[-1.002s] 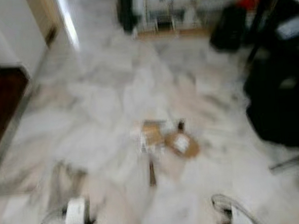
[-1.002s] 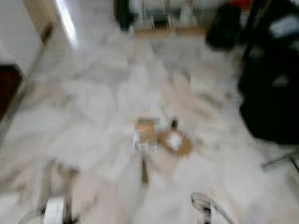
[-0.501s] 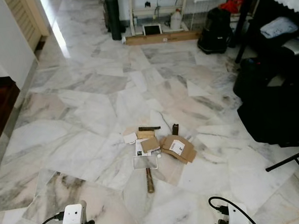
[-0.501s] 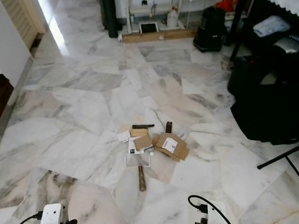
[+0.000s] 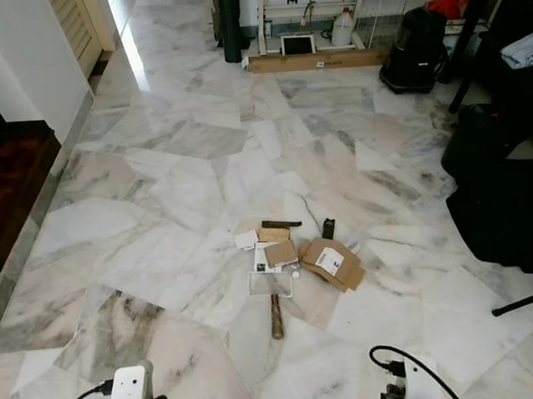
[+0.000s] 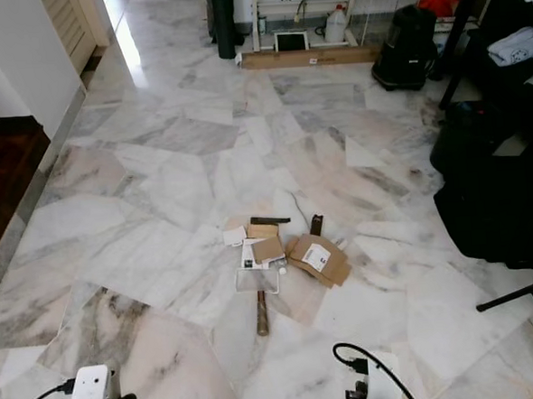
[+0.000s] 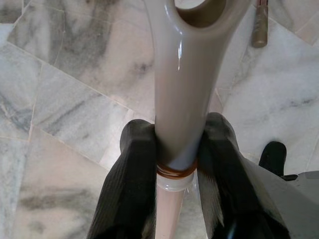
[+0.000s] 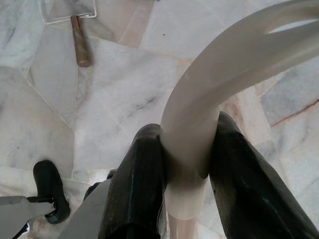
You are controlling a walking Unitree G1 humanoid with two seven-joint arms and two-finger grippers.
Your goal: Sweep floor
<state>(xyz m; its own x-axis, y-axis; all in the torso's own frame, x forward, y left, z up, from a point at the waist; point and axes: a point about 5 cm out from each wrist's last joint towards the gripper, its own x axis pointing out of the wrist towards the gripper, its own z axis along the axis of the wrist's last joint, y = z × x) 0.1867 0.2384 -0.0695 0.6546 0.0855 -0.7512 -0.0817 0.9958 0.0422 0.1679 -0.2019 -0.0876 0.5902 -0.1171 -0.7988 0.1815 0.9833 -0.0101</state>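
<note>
1. The left gripper (image 7: pixel 175 164) is clamped on a cream handle (image 7: pixel 182 89), its fingers (image 7: pixel 132 184) pressed against both sides.
2. On the marble floor (image 5: pixel 158 197), mid-room, lie cardboard scraps (image 5: pixel 332 262), paper bits and a clear dustpan (image 5: pixel 271 283) with a brown grip.
3. The right gripper (image 8: pixel 187 164) is clamped on a curved cream handle (image 8: pixel 224 84), possibly a broom's.
4. Dark bags (image 5: pixel 506 194) stand along the floor's right edge.

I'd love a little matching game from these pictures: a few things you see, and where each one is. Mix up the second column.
Things:
1. cardboard scraps
2. white jug
3. dark wood floor
4. beige handle

Places:
A. clamped in the left claw
B. far end, by the shelf legs
C. middle of the marble floor
D. robot's left side

Pairs: 1-C, 2-B, 3-D, 4-A
</note>
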